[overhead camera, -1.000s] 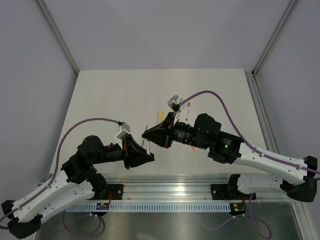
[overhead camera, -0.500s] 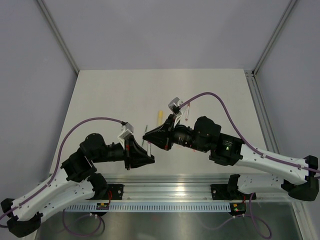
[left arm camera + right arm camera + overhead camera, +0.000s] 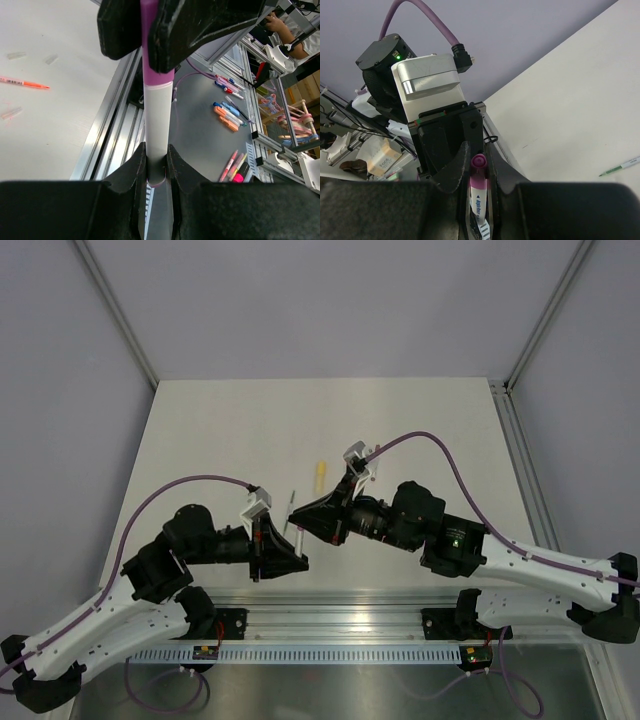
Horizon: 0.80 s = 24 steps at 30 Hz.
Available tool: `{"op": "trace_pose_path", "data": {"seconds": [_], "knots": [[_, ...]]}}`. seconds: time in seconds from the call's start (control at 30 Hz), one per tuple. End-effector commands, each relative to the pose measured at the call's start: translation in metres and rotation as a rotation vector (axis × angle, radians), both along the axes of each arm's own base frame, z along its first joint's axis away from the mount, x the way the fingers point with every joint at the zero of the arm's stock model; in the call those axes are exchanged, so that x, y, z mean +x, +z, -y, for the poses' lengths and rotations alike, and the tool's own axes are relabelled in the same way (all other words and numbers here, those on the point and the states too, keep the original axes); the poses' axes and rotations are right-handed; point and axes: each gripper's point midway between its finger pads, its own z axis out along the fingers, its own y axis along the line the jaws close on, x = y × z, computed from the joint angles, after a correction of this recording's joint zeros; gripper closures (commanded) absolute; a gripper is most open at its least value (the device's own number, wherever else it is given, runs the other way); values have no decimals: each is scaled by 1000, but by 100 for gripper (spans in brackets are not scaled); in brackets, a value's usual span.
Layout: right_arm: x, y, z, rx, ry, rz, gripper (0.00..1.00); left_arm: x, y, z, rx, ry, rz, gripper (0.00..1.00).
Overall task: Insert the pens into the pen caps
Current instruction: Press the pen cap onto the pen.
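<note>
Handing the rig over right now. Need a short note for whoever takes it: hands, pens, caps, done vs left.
Hands: the left hand is shut on the white barrel of the white-and-purple pen. The right hand is shut on that pen's purple end, and the two hands face each other.
On the table: yellow highlighter, thin pen, orange-red pen, loose pale caps.
Done: cannot tell whether the purple end is fully seated.
Left: finish this join, then likely cap the pens lying on the table.
</note>
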Motion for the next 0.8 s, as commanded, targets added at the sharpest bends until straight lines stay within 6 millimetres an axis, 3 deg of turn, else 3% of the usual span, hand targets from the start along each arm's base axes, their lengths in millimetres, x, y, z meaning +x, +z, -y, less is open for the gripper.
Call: {"op": "trace_pose_path", "data": {"seconds": [0.0,0.17,0.67,0.77], "knots": [[-31,-76,-4,-229,103,-110,100,16,84,0,-240,78,204,100],[-36,-94,-6,-264,87,-130,100,20,84,4,-259,86,199,100],[-44,-109,3,-310,91,-112,100,27,91,3,-235,119,247,100],[-49,-119,3,-336,118,-132,100,29,96,4,-231,117,256,100]]}}
